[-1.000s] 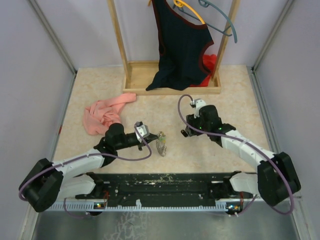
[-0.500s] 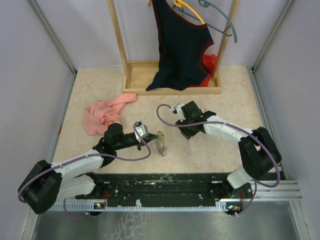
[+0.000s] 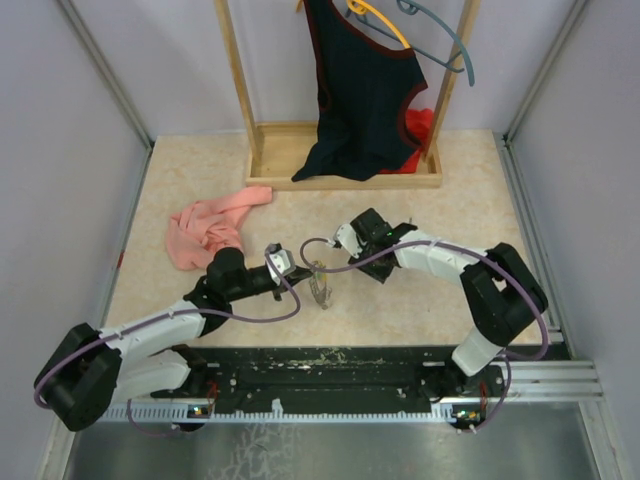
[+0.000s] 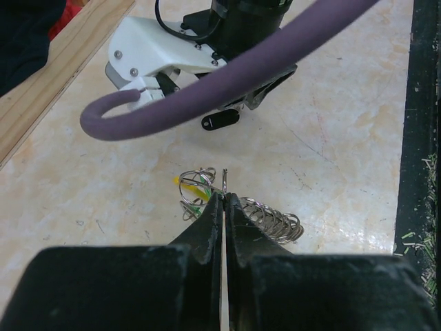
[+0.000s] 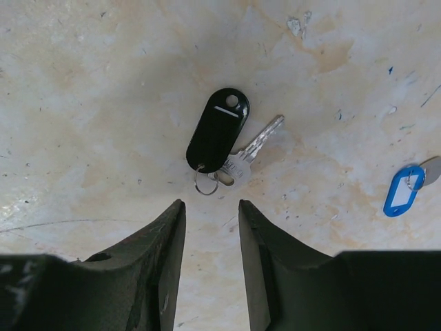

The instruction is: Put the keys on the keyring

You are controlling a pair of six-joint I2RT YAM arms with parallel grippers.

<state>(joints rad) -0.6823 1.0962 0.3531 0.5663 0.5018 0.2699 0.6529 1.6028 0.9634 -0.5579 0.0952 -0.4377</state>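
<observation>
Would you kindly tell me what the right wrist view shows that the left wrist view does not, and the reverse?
Only the right wrist view shows the silver key and small ring attached to the black tag, plus a blue tag at the right edge. Only the left wrist view shows the left gripper shut on the keyring, a wire coil beside it, a purple cable and the wooden rack base. Both share the black tag, the open right gripper near it, and the beige table.
</observation>
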